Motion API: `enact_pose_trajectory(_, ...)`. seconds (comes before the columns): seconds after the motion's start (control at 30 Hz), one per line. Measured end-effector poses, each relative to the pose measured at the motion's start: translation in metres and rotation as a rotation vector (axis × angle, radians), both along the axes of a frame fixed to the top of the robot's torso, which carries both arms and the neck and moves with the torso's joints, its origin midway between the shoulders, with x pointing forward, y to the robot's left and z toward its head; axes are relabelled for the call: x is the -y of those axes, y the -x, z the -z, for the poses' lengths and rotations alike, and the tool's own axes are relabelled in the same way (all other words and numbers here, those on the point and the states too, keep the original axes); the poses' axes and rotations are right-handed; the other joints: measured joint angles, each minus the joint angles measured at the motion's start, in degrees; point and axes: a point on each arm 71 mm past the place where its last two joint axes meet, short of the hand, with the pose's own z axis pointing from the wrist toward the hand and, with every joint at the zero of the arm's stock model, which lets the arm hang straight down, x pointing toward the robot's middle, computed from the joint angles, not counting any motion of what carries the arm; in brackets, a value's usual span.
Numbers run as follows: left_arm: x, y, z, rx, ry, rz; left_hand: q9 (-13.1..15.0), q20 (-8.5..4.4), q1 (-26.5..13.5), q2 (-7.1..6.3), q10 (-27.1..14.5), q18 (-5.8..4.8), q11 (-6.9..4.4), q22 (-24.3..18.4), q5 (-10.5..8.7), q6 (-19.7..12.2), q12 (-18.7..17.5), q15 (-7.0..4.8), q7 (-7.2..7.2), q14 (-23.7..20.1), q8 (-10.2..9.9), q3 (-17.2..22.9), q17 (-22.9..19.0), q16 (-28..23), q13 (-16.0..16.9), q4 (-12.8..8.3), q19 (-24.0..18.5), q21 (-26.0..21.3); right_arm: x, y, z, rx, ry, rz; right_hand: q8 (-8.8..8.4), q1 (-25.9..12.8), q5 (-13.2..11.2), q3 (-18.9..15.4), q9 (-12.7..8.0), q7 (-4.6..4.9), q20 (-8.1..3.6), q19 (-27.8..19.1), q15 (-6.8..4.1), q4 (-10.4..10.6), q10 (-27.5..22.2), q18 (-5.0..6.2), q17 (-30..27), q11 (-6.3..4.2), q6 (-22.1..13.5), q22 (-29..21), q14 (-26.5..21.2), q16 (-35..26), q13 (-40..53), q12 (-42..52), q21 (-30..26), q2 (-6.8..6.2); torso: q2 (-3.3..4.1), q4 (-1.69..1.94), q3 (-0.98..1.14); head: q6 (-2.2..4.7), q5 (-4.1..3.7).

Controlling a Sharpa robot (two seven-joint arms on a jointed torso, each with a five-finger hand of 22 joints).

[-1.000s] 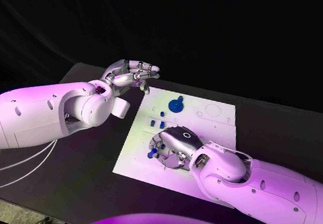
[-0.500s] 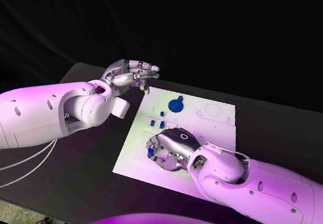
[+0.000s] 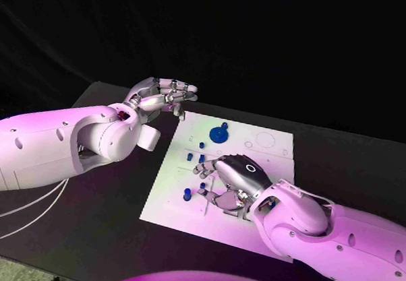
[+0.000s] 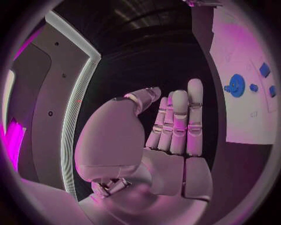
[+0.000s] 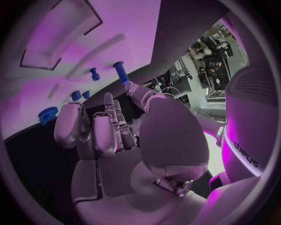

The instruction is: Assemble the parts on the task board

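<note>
The left hand [image 3: 161,94] hovers off the task board's [image 3: 269,162] far left corner, fingers curled together, empty. On the board, a round blue part [image 3: 219,134] lies near the far edge. The right hand [image 3: 230,182] hovers empty over the board's middle.

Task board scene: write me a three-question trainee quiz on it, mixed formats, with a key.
1. True or false: the left hand rests on the white board.
2. Which hand is over the board? A) the left hand B) the right hand C) both
3. Fill in: the round blue disc lies near the board's ____ edge, seen from the robot: near or far?

Key:
1. False. It is off the board, past its far left corner, fingers together and holding nothing.
2. B. It sits over the middle of the board, next to the small blue pegs.
3. Far.
</note>
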Motion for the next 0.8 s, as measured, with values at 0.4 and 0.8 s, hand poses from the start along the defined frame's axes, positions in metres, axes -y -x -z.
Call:
enact_pose_trajectory(0.4,-0.002,0.001,0.002,-0.006,-0.005,-0.001,0.0,0.00,0.0,0.00,0.0,0.00,0.00,0.0,0.00,0.0,0.0,0.00,0.00,0.0,0.0,0.0,0.0,0.0,0.0,0.0,0.0,0.0,0.097,-0.031,-0.034,-0.106,-0.076,0.255,3.79,-3.7,4.9,-4.0,1.9,-1.77,-1.57,3.4,-2.16,2.0,15.8,-0.92,7.8,-2.97,4.5,0.0,0.2,4.5,7.2,12.4,13.1,0.18,-0.21,-0.34,-0.08,1.30,-4.39)
enact_pose_trajectory(0.8,-0.002,0.003,0.003,-0.011,-0.006,0.007,0.0,0.00,0.0,0.00,0.0,0.00,0.00,0.0,0.00,0.0,0.0,0.00,0.00,0.0,0.0,-0.2,0.0,0.0,0.0,-0.2,0.0,0.0,0.157,-0.008,-0.012,-0.348,0.014,0.447,14.94,-5.1,9.8,-14.8,11.8,-3.73,-3.10,3.3,-3.52,9.9,20.3,-2.42,13.6,-4.78,1.3,0.0,0.2,8.7,67.0,65.3,20.6,1.73,-0.58,-1.53,-0.01,1.35,-8.51)
